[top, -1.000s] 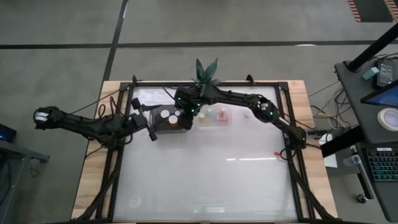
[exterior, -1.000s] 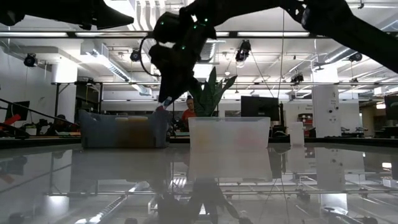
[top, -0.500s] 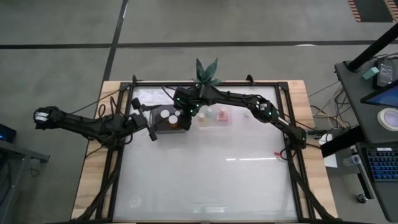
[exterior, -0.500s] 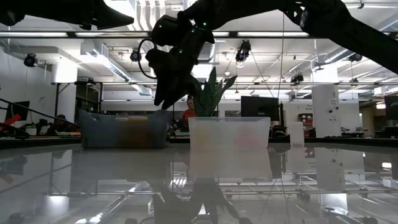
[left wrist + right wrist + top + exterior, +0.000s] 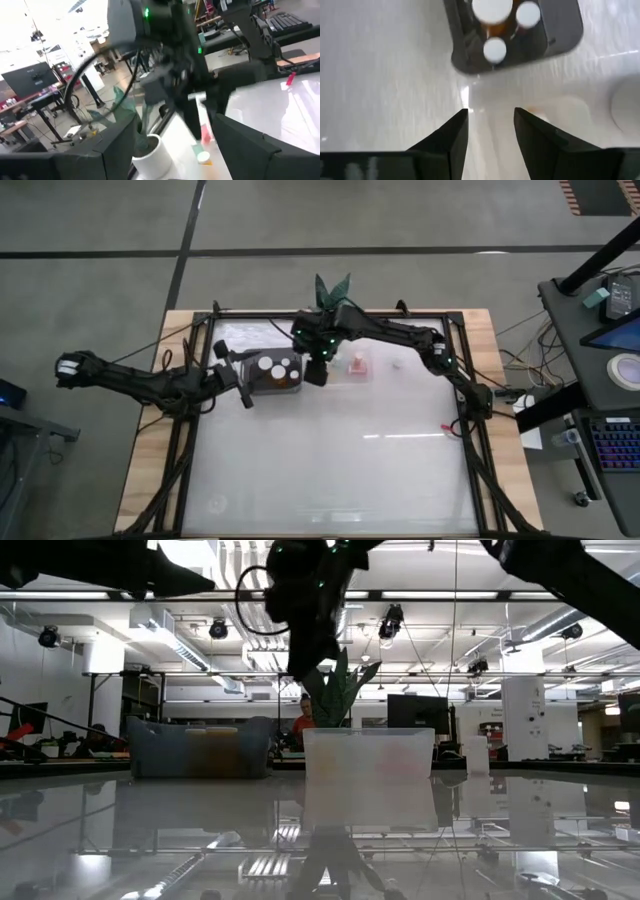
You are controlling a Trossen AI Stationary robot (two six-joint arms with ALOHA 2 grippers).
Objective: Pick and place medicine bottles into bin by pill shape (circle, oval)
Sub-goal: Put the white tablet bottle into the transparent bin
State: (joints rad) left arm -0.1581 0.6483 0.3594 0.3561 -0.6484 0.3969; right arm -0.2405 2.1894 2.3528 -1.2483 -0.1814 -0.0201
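Observation:
A dark bin (image 5: 275,377) holds four white-capped medicine bottles (image 5: 279,370); three of them also show in the right wrist view (image 5: 495,49), standing upright on the bin's floor. A clear bin (image 5: 350,370) to its right holds a pink bottle (image 5: 357,365). One white bottle (image 5: 397,363) stands on the table farther right. My right gripper (image 5: 315,376) (image 5: 490,125) is open and empty, above the gap between the two bins. My left gripper (image 5: 243,385) is open and empty, just left of the dark bin.
A potted plant (image 5: 333,290) stands at the far edge behind the bins, and it shows behind the clear bin in the low view (image 5: 335,690). A small red thing (image 5: 447,428) lies near the right edge. The near half of the table (image 5: 330,470) is bare.
My right gripper has risen and gone toward the table's right edge, off the dark bin and over the gap beside the clear bin. Another white cap now shows in the dark bin where the gripper stood.

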